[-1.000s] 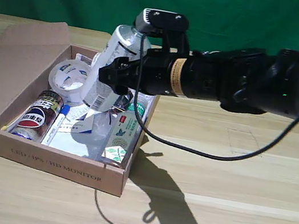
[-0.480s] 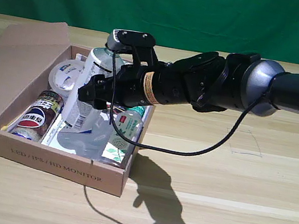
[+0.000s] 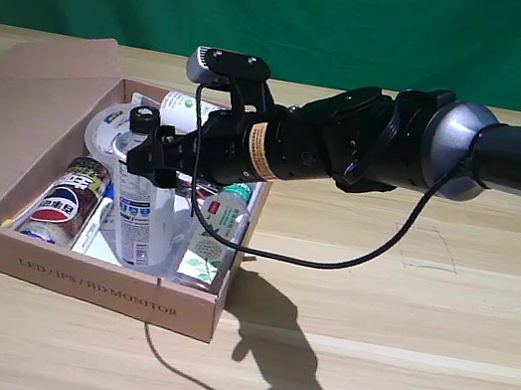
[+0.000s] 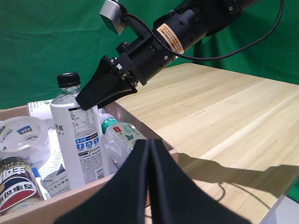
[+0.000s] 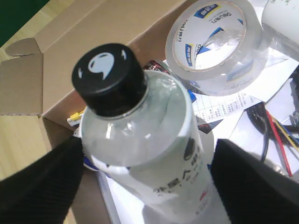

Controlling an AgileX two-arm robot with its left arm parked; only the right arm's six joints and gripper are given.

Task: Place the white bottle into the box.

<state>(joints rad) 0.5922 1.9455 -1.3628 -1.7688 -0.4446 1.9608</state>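
I am reading "LED / IPS / HD MONITOR" on the box point(image 3: 102, 290) and "deli" on the tape roll point(image 5: 219, 39); a can point(image 3: 65, 201) is showing red-and-blue Pepsi colours. The bottle point(image 3: 143, 205) is standing upright inside the box, its black cap point(image 5: 110, 77) up. My end effector point(image 3: 158, 159) is sitting at the bottle's 3 o'clock in the exterior view, by the neck. Its fingers point(image 5: 39, 186) are spreading wide, flanking the bottle with gaps showing, gripping nothing.
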